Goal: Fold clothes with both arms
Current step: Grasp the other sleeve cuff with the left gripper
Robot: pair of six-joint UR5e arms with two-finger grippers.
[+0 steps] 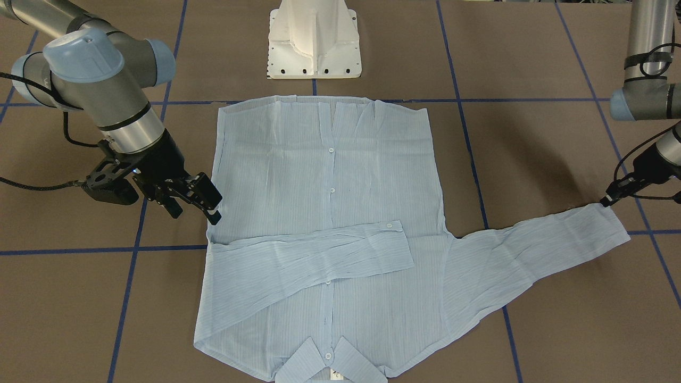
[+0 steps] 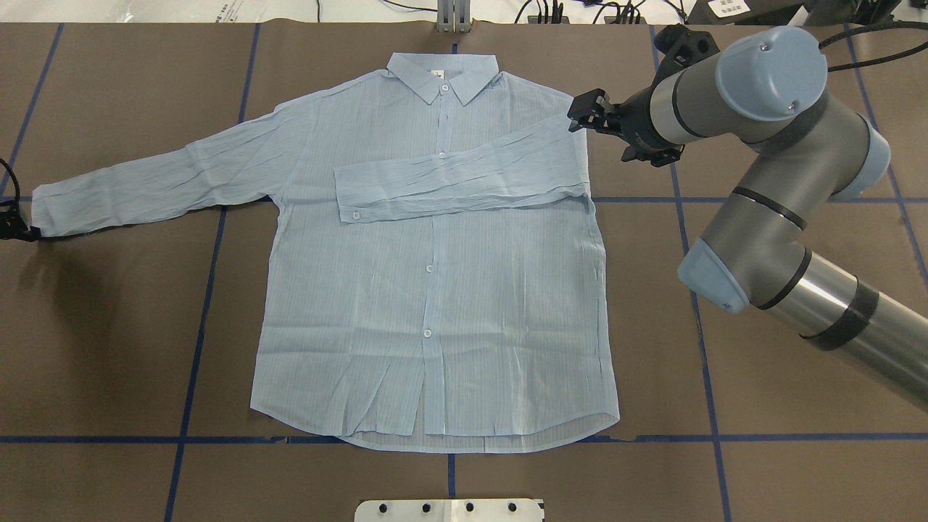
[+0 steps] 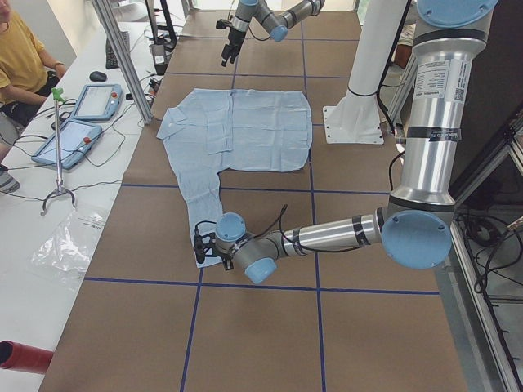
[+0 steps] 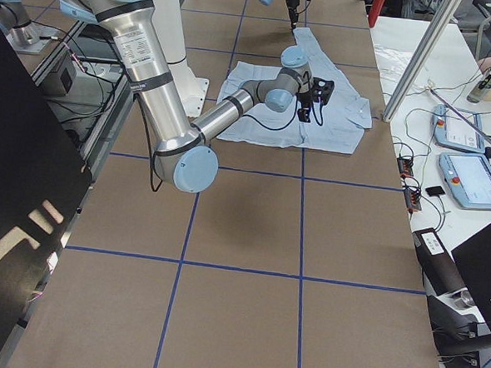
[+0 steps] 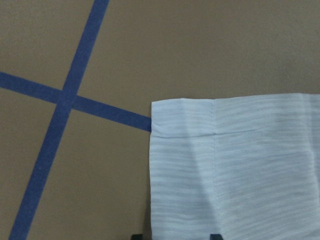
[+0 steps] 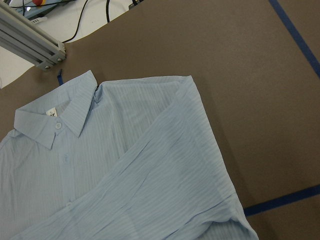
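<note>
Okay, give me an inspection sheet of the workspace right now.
Surface: brown table, blue tape grid.
Job's things: shirt flat, front up; folded sleeve across the chest, outstretched sleeve lying sideways.
Clutter: nothing seen.
Grippers: left gripper closing at the outstretched sleeve's cuff; right gripper open beside the folded sleeve's shoulder end.
Cables: black cable running to the right gripper.
Surroundings: white pedestal; seated operator; tablets on a side bench.

Arms (image 2: 761, 217): silver-grey tubes, light-blue joint caps (image 2: 770, 72); black cables (image 1: 32, 185); black right tool (image 1: 195, 214); white pedestal (image 1: 314, 42).
</note>
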